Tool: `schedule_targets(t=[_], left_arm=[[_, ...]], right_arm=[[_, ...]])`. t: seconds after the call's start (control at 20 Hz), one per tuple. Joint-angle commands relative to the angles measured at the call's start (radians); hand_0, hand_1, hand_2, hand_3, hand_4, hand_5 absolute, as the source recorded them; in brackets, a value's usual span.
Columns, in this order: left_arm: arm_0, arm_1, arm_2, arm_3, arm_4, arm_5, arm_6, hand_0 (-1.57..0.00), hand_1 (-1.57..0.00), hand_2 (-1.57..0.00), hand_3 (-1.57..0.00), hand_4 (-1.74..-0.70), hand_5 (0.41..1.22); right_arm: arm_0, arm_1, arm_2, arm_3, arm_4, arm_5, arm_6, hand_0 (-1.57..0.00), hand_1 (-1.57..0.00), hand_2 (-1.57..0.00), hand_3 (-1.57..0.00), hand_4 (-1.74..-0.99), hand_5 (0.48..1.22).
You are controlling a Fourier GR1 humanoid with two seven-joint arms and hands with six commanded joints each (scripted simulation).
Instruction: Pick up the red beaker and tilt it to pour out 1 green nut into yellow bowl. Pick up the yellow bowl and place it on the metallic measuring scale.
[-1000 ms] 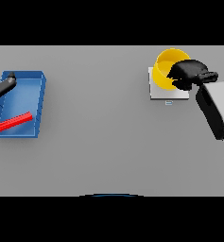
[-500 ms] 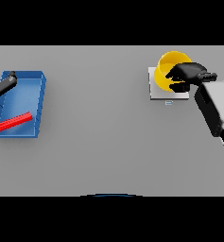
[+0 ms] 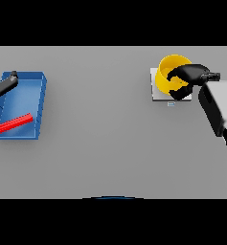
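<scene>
The yellow bowl (image 3: 166, 72) stands on the metallic scale (image 3: 156, 94) at the far right of the table. My right hand (image 3: 190, 76) reaches in from the right, its fingers and thumb open at the bowl's right rim. The red beaker (image 3: 10, 124) lies on its side in the blue tray (image 3: 40, 103) at the far left. My left hand (image 3: 5, 85) hovers over the tray's far left corner with straight fingers, holding nothing. No green nut shows in the bowl from here.
The blue tray has raised walls and sits against the table's left edge. A small display (image 3: 171, 103) juts from the scale's near side. My right forearm (image 3: 219, 107) slants across the table's right edge.
The bowl has sunk slightly toward me and stands less tilted on the scale. My right hand has opened and shifted a little with it. The left hand has barely moved.
</scene>
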Motion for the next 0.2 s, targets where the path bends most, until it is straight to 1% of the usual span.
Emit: schedule_targets(t=[0.0,0.05,0.15], left_arm=[[-0.004,-0.002,0.003,0.004,0.006,-0.003,0.007,0.0,0.0,0.0,0.0,-0.81,0.734],[-0.011,-0.005,0.006,0.008,0.007,-0.002,0.01,0.0,0.0,0.0,0.0,-0.82,0.733],[-0.011,-0.001,0.008,0.006,0.007,-0.004,-0.005,0.0,0.0,0.0,0.0,-0.82,0.734]], right_arm=[[0.001,0.001,0.004,-0.006,0.002,0.004,0.004,-0.1,-0.09,-0.21,-0.41,-1.336,0.741],[-0.007,0.006,0.004,0.003,0.005,0.007,0.014,-0.08,-0.07,-0.17,-0.39,-1.325,0.737],[-0.012,0.007,0.008,0.009,0.01,0.009,0.013,-0.05,-0.05,-0.12,-0.35,-1.308,0.733]])
